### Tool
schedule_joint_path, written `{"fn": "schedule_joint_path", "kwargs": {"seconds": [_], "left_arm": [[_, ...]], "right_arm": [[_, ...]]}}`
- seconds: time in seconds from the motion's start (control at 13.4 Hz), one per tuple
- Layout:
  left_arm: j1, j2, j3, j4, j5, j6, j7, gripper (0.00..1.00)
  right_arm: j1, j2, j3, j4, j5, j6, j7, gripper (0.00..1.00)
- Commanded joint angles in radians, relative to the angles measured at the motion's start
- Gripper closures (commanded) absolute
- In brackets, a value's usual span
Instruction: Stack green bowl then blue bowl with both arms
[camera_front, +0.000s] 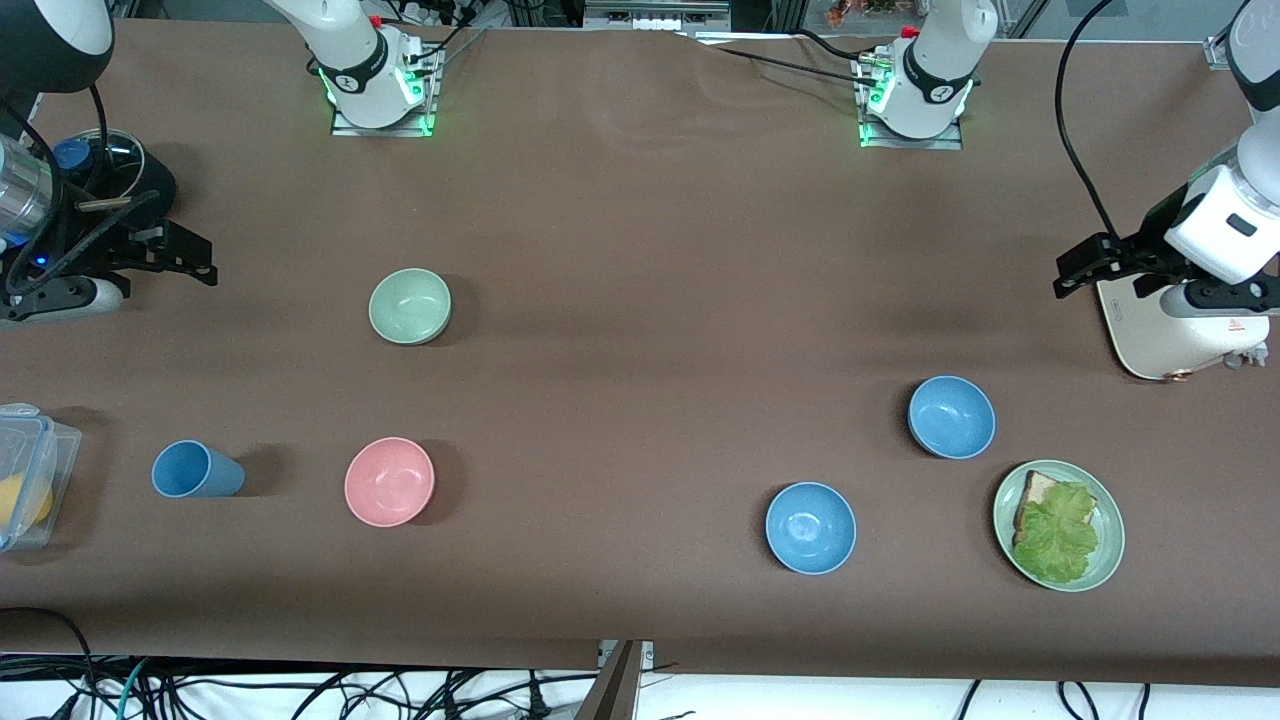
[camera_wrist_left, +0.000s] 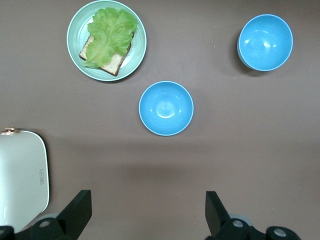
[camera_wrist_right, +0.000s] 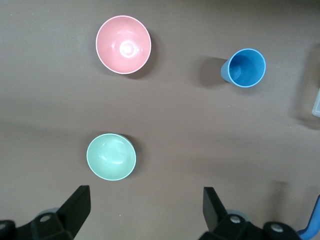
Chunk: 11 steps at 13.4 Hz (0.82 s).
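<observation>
Both arms are glossy white with black joint bands; the right arm's base (camera_front: 375, 75) and the left arm's base (camera_front: 915, 95) sit on metal plates and glow green at their lower rims, each with a small red part on top. Black cables trail from both. The left gripper (camera_wrist_left: 147, 212) and right gripper (camera_wrist_right: 145, 210) are matte black with wedge-shaped fingers.

- Pretty clearly a robotics lab, not anyone's kitchen.
- Two white robot arms bolted onto metal base plates (camera_front: 380, 122) with green status lights, right on the worktop (camera_front: 640, 250).
- Brown cloth covers the whole worktop, edge to edge.
- Loose black cables (camera_front: 300, 690) are tangled along the floor edge.
- The dishes look like staged props: plastic bowls, a cup (camera_front: 195, 470), a plate (camera_front: 1058, 525) with toast and lettuce.
</observation>
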Motion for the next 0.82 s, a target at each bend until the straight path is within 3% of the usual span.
{"fn": "schedule_joint_path", "kwargs": {"seconds": [0.0,0.75], "left_arm": [[-0.025,-0.011,0.016,-0.01,-0.009,0.013,0.013,0.0],[-0.027,0.003,0.005,0.007,0.084,-0.013,0.003,0.0]], "right_arm": [[-0.004,-0.006,0.005,0.002,-0.015,-0.006,-0.002,0.01],[-0.004,-0.005,0.005,0.006,-0.015,-0.016,-0.006,0.01]]}}
